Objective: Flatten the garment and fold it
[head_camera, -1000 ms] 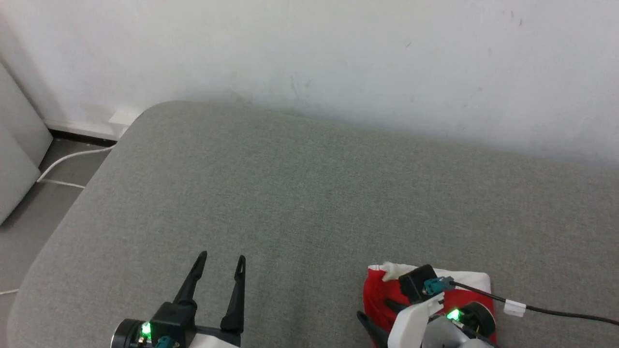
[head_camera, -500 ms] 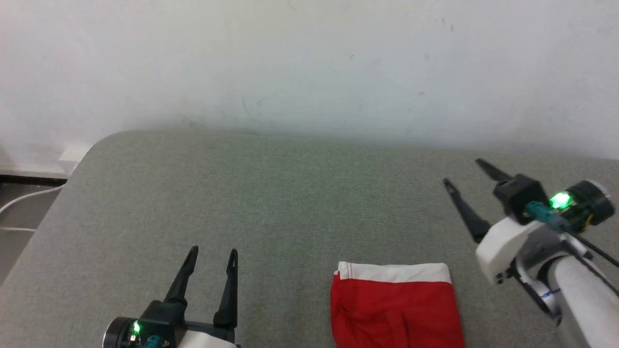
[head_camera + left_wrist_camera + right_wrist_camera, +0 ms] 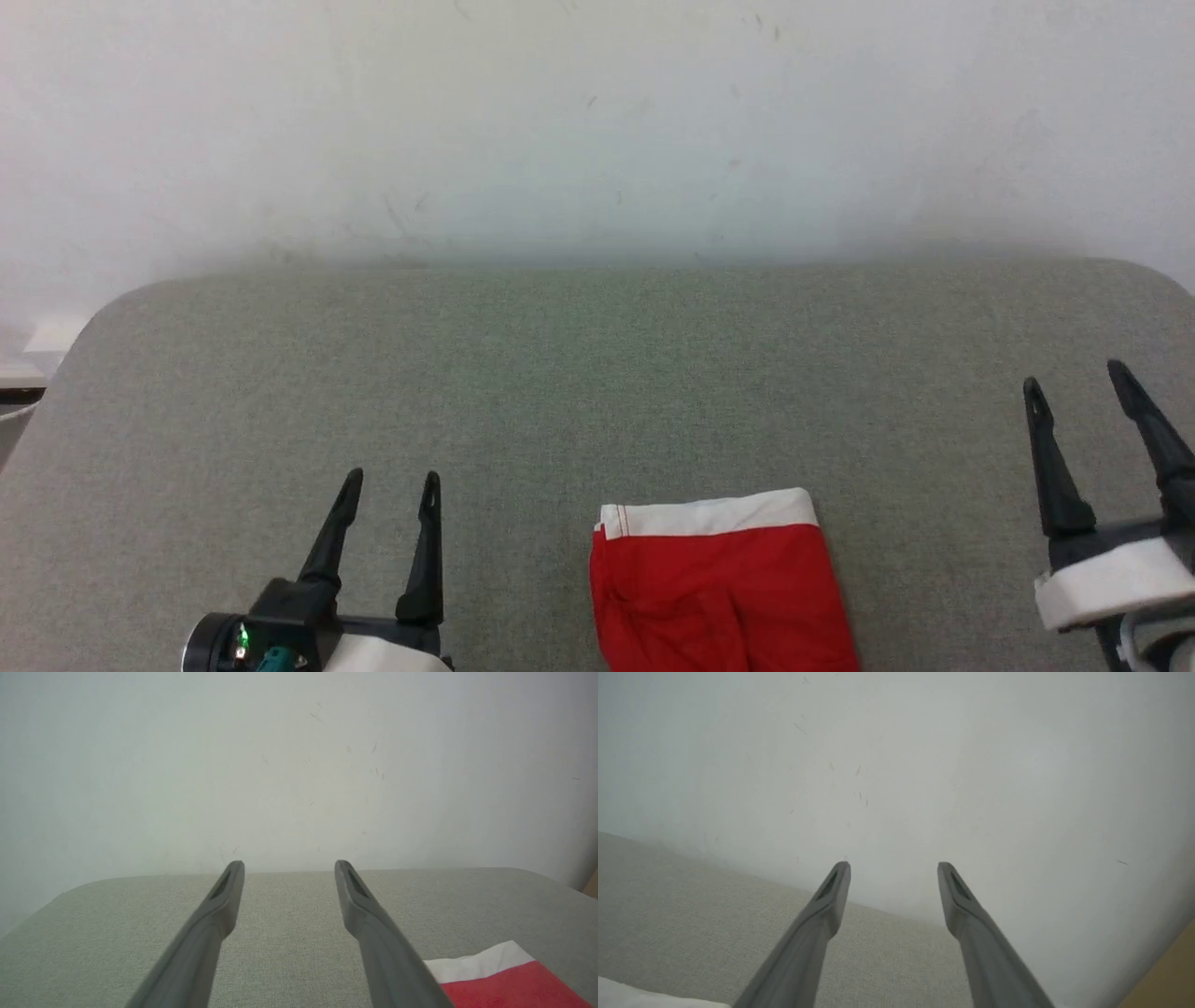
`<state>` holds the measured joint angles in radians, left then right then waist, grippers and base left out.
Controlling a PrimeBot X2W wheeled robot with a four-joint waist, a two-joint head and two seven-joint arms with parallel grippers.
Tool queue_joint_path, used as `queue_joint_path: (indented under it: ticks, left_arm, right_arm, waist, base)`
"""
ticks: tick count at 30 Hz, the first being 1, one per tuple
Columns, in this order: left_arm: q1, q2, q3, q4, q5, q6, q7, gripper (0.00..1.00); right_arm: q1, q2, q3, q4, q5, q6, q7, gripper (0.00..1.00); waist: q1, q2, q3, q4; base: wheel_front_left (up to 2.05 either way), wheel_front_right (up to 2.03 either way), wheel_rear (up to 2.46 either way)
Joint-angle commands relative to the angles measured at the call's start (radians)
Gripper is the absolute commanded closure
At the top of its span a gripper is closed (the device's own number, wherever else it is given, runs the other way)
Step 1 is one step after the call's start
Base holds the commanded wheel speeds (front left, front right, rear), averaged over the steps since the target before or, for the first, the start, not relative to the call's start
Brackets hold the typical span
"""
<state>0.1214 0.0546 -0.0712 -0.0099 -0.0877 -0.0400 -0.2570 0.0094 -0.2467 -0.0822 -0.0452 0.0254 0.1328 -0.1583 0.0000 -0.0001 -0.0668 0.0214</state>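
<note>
The garment is a bright red piece of cloth with a white band along its far edge, lying folded into a compact rectangle on the grey cushion at the near middle. Its corner also shows in the left wrist view as the garment, to the right of my fingers. My left gripper stands open at the lower left, apart from the cloth, with nothing between its fingers. At the lower right my right gripper is open too, off to the right of the garment and holding nothing.
A white wall rises right behind the cushion. The cushion's rounded left corner drops to the floor, where a white wall fitting shows. A tan surface shows at the right wrist view's lower right corner.
The head camera has swung to the right. My right arm lifted off the folded garment and moved out to its right, empty. The left gripper has shifted a little.
</note>
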Motion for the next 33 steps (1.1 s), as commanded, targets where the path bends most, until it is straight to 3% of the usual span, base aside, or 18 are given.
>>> queue_joint_path:
  ticks: [1, 8, 14, 20, 25, 33]
  left_arm:
    - [0.01, -0.004, 0.005, -0.003, -0.005, 0.005, -0.005, 0.0]
    - [0.036, -0.004, 0.023, -0.017, 0.0, 0.015, -0.005, 0.0]
    - [0.045, -0.004, 0.012, -0.029, 0.016, 0.017, -0.005, 0.0]
    - [0.034, -0.004, 0.001, -0.025, 0.014, 0.016, -0.005, 0.0]
    - [0.014, -0.004, -0.014, -0.019, 0.018, 0.008, -0.005, 0.0]
    - [-0.028, -0.004, -0.045, -0.008, 0.016, 0.014, -0.005, 0.0]
  right_arm:
    - [0.028, 0.026, -0.006, -0.018, -0.007, -0.002, -0.016, 0.0]
    - [0.146, 0.135, -0.008, -0.076, -0.033, -0.002, -0.069, 0.0]
    - [0.169, 0.158, -0.004, -0.07, -0.036, -0.002, -0.083, 0.0]
    - [0.174, 0.137, 0.016, -0.059, -0.015, -0.002, -0.051, 0.0]
    - [0.168, 0.053, 0.104, -0.047, 0.091, -0.002, 0.138, 0.0]
    - [0.095, -0.076, 0.213, -0.059, 0.401, -0.002, 0.619, 0.0]
  waist:
    - [0.0, 0.0001, 0.005, -0.006]
    - [0.0, 0.0001, 0.005, -0.017]
    - [0.0, 0.0001, 0.007, -0.007]
    - [0.0, 0.0001, 0.017, 0.009]
    - [0.0, 0.0001, 0.051, 0.032]
    - [0.0, 0.0001, 0.133, 0.079]
  base:
    - [0.0, 0.0, 0.0]
    - [0.0, 0.0, 0.0]
    - [0.0, 0.0, 0.0]
    - [0.0, 0.0, 0.0]
    - [0.0, 0.0, 0.0]
    - [0.0, 0.0, 0.0]
